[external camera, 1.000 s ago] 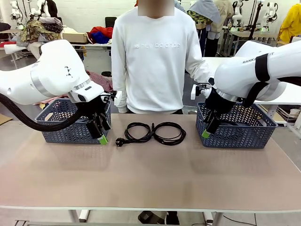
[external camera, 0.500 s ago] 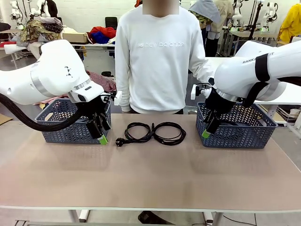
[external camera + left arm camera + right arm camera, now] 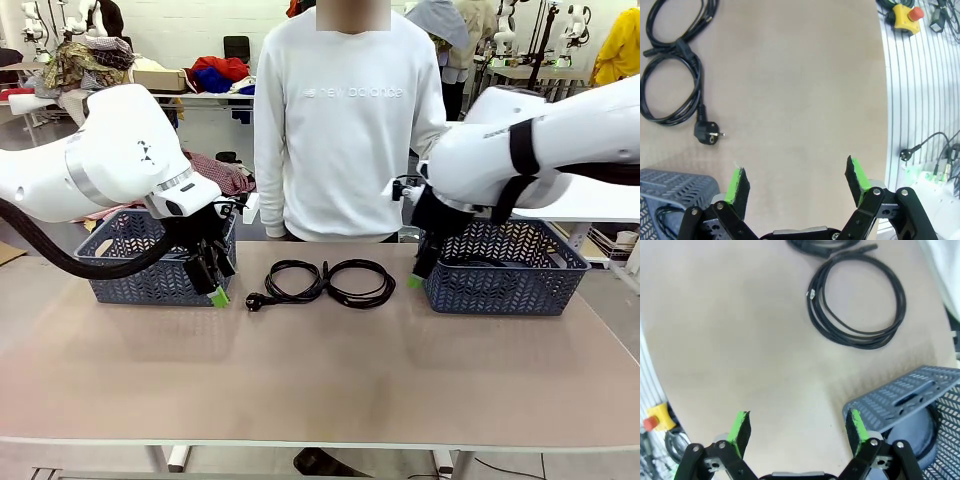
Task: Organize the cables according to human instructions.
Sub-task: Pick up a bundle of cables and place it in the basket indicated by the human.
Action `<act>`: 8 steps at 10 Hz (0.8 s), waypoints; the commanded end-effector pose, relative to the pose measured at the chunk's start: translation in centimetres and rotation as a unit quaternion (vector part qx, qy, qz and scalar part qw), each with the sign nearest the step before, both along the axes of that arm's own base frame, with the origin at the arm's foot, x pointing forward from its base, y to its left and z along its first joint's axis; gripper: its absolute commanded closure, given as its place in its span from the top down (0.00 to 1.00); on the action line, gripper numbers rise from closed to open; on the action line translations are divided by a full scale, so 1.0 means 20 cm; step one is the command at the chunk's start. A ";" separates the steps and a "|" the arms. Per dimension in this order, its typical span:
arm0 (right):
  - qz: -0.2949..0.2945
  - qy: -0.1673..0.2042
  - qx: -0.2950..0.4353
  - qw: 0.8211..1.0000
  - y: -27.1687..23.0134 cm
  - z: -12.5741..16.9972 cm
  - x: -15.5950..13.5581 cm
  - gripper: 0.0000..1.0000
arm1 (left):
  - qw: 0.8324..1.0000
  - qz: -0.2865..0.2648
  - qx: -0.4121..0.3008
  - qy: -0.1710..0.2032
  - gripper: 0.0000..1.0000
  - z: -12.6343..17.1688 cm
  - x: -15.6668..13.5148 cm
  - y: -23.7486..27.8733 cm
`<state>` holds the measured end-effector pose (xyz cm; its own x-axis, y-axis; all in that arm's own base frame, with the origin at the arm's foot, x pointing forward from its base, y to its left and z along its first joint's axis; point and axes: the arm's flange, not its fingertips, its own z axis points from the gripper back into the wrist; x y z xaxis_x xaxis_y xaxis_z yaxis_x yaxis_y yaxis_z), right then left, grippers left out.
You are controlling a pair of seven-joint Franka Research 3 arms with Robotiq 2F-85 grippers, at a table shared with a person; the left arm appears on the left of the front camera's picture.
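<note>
**Two coils on the table; right arm has swung inward**

In the front view the left gripper point(image 3: 218, 290) shows one green tip against the dark left basket point(image 3: 120, 280). The right gripper point(image 3: 415, 279) likewise shows one tip beside the right basket point(image 3: 520, 290), so the spread cannot be read there. The wrist views settle it: the left pads point(image 3: 736, 184) stand wide apart over the bare table point(image 3: 320, 380), holding nothing, and the right pads point(image 3: 741, 424) do the same.

The cables point(image 3: 330, 282) lie as two touching coils at mid-table, with a plug point(image 3: 255, 300) at their 8 o'clock. The left gripper is at their 9 o'clock and the right at 3. Each wrist view cuts off its farther coil, at 11 o'clock on the left and 12 on the right. A dark cord point(image 3: 661, 216) shows dimly inside the left basket's corner; how many lie in there cannot be told.

Since a second ago the right arm has swung toward the centre, and its tip is now just outside its basket's wall. The person point(image 3: 345, 120) has shifted slightly toward 3 o'clock. The left arm and the cables are unchanged.
</note>
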<state>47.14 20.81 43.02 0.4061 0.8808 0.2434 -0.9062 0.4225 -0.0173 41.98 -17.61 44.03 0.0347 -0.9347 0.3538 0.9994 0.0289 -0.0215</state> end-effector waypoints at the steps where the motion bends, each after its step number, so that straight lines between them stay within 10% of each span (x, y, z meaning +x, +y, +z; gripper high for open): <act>1: -0.033 0.014 -0.035 0.999 0.16 0.01 0.09 1.00 | 1.000 0.001 0.000 -0.002 1.00 0.00 0.00 0.00; 8: -0.063 0.033 -0.063 0.996 0.48 -0.12 0.28 1.00 | 1.000 0.001 0.000 -0.002 1.00 0.00 0.00 0.00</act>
